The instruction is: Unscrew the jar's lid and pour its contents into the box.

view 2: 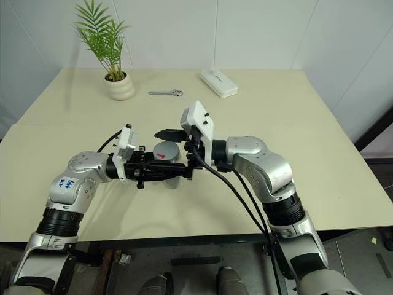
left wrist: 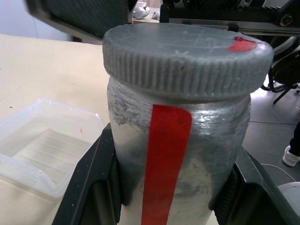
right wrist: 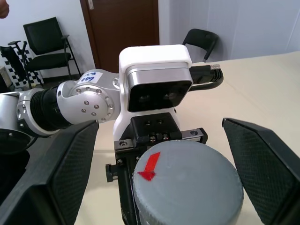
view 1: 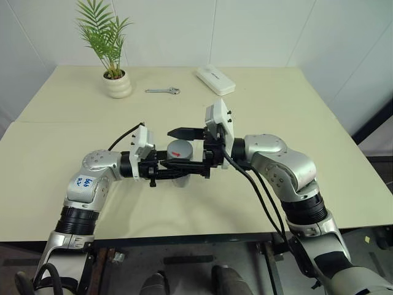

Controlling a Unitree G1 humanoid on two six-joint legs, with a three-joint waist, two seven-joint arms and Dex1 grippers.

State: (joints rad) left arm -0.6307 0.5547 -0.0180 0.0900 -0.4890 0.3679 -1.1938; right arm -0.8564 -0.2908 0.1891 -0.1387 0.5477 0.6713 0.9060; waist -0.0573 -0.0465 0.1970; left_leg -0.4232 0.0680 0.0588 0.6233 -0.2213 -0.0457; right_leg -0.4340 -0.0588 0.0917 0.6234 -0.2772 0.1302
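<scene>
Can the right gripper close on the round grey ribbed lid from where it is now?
Probably yes. The right gripper stands open with a finger on each side of the round grey ribbed lid, nothing between, while the left gripper clamps the silvery jar below.

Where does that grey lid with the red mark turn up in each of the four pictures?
Left eye view: lid, centre, between both grippers.
Right eye view, left of centre.
Left wrist view, across the top, on the jar.
Right wrist view, bottom centre.
Shared landmark: its red mark.
</scene>
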